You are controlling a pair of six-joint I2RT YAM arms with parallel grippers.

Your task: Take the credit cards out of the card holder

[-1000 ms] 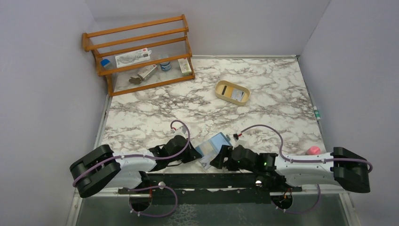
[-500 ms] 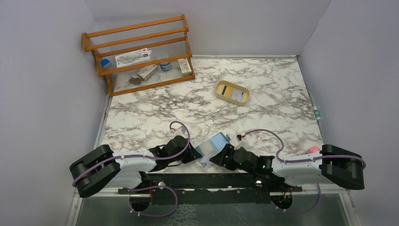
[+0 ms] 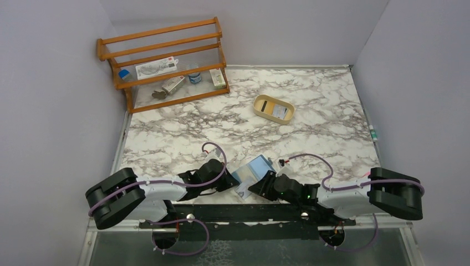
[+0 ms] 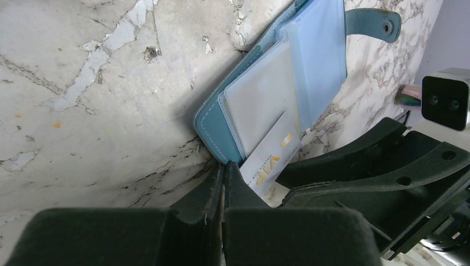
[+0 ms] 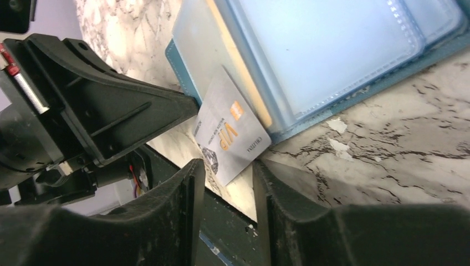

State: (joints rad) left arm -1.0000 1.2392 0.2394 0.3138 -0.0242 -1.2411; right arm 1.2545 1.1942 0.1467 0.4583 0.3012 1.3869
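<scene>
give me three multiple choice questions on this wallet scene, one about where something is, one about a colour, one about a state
1. Where on the table does the card holder lie?
A. far left corner
B. middle of the far edge
C. near edge, between the left gripper and the right gripper

2. What colour is the card holder's cover?
A. red
B. teal-blue
C. black

3. What state is the card holder in?
A. open, with a card sticking partly out
B. folded and snapped shut
C. open, with no card showing

Answers
1 C: the top view shows it by the near edge, with a gripper on each side.
2 B: its stitched edge and snap tab are teal-blue in the left wrist view.
3 A: the clear sleeves lie spread open and a white VIP card pokes out of one.
</scene>
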